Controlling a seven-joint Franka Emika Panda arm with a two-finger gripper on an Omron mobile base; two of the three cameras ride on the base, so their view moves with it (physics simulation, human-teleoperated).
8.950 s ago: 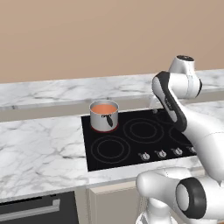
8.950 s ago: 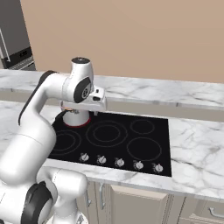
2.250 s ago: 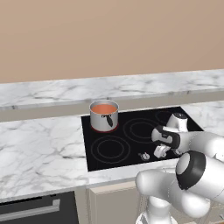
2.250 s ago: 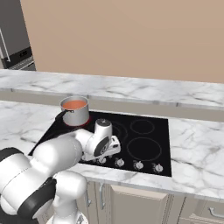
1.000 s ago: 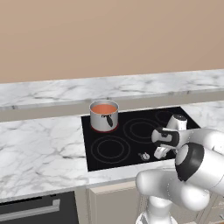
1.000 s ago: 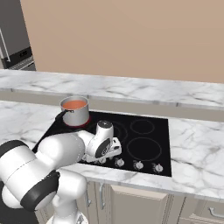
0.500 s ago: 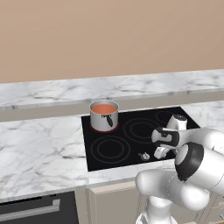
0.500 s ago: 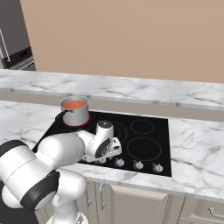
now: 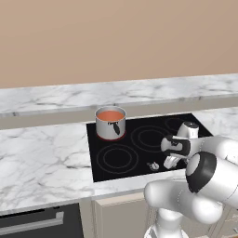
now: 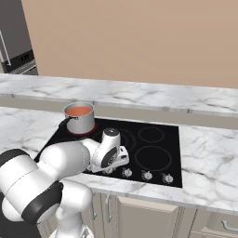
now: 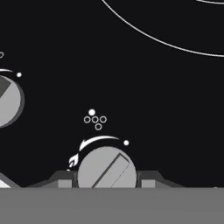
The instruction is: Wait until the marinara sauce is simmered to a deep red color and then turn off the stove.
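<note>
The claw (image 11: 106, 181) had just closed: a second earlier its jaws stood wide on either side of a silver knob (image 11: 106, 168), and now the two dark tips pressed against the knob's left and right flanks, holding it. The arm itself had barely shifted over that second; it was low over the front edge of the stove (image 9: 139, 158), as the base views showed, with the claw (image 10: 122, 160) down at the knob row.

The pan (image 9: 111, 123) sat on the far-left burner, well beyond the claw and to its left, with the sauce (image 9: 110, 115) showing as an orange-red disc inside. A second knob (image 11: 8, 100) lay to the left of the gripped one.

With the grip made, the waiting seemed to be over, and what remained was probably the turn itself. The knob's slot still lay at a slant, so no turn appeared to have begun. Whether this knob served the pan's burner could not be read for certain from the small dot marks above it.
</note>
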